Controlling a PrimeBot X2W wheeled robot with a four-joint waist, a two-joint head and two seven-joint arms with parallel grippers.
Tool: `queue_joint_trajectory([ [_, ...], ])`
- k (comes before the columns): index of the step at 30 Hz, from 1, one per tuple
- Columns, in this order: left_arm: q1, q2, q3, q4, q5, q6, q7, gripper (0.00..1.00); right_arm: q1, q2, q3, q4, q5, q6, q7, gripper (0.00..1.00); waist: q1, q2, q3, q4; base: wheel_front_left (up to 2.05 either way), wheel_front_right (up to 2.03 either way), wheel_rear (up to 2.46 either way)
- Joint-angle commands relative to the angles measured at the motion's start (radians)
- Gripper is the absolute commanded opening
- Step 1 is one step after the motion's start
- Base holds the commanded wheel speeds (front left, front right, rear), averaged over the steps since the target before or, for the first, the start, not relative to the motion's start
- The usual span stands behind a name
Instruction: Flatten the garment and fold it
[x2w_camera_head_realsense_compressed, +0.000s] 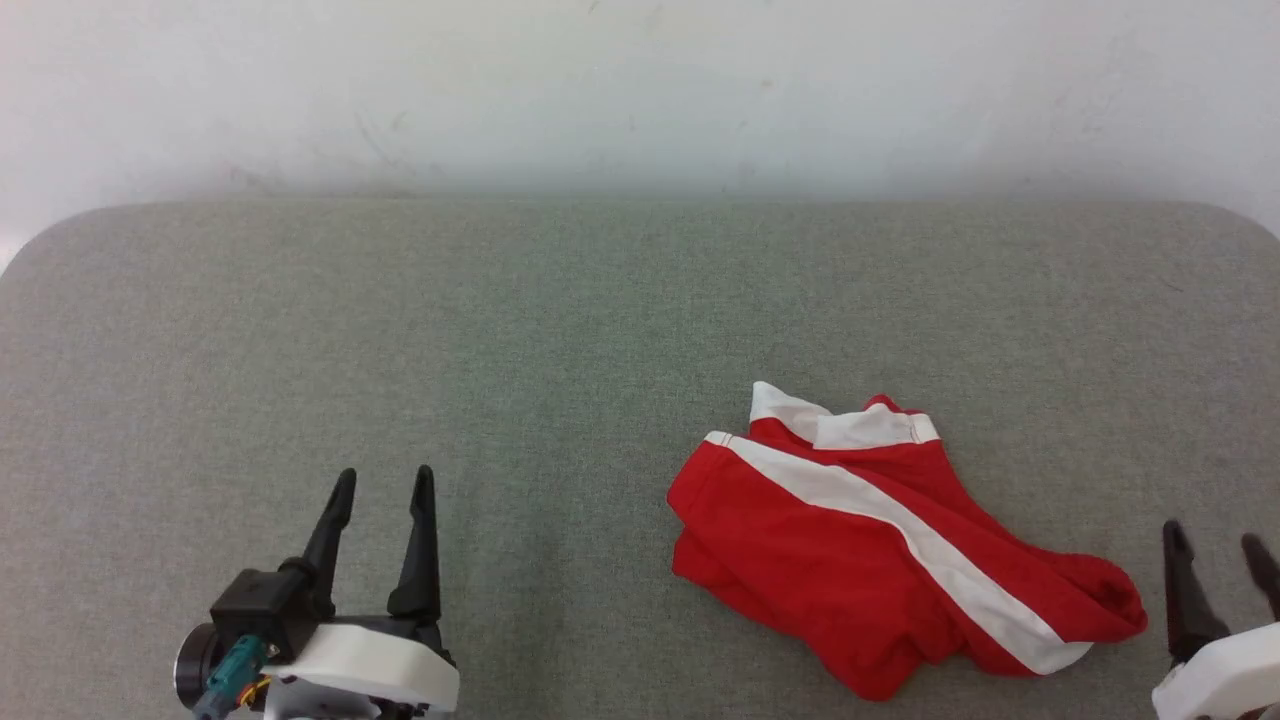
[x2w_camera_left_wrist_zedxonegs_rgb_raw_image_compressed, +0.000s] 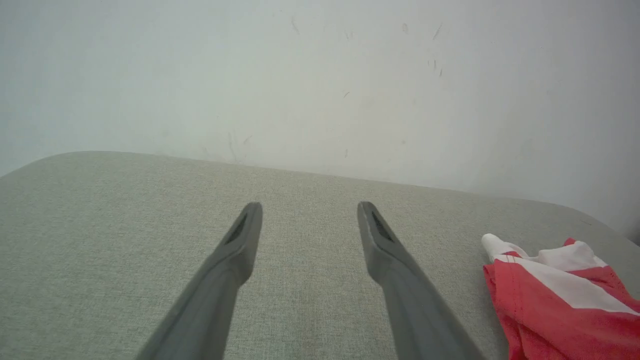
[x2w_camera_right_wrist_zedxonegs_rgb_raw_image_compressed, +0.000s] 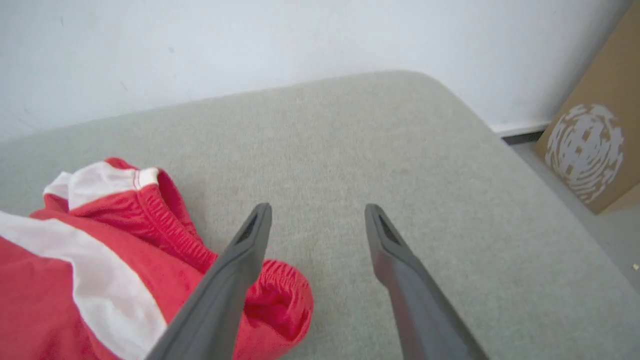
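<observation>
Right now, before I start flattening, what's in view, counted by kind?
Garments: 1, red and white shorts, crumpled on the table
Tables: 1, grey padded table
Grippers: 2, left gripper and right gripper, both open, holding nothing
Boxes: 1, cardboard box on the floor past the table's corner
Total: 5

Legible text, numbers, brand names: none. Sole printed sign: one round white emblem (x2w_camera_right_wrist_zedxonegs_rgb_raw_image_compressed: 584, 150), built of broken curved dashes in a swirl, on the side face of a brown cardboard box (x2w_camera_right_wrist_zedxonegs_rgb_raw_image_compressed: 617, 75) at the right edge of the right wrist view. No letters can be made out within it.
</observation>
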Motion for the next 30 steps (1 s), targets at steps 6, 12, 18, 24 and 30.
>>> queue_joint_trajectory([
  [6,-0.019,-0.007,-0.032,-0.001,0.022,-0.003,0.022,1.0,0.007,0.006,0.065,-0.072,-0.088,-0.001,-0.13,1.0,0.0001,-0.0001,-0.025,-0.005,0.0,0.0,0.0],
  [12,-0.089,-0.031,-0.151,-0.005,0.031,-0.046,0.153,1.0,0.043,0.007,0.138,-0.126,-0.108,-0.001,-0.132,1.0,0.0001,-0.0001,-0.028,-0.007,0.0,0.0,0.0],
  [18,-0.194,-0.057,-0.322,0.077,-0.009,-0.092,0.435,1.0,0.047,0.007,0.187,-0.17,-0.112,-0.001,-0.113,1.0,0.0001,-0.0001,-0.009,-0.032,0.0,0.0,0.0],
  [24,-0.258,-0.064,-0.411,0.181,-0.033,-0.102,0.62,1.0,0.037,0.007,0.214,-0.165,-0.102,-0.001,-0.111,1.0,0.0001,-0.0001,0.006,-0.078,0.0,0.0,0.0],
  [30,-0.315,-0.067,-0.424,0.3,-0.046,-0.099,0.672,1.0,0.023,0.007,0.235,-0.15,-0.113,-0.001,-0.121,1.0,0.0001,-0.0001,0.034,-0.115,0.0,0.0,0.0],
])
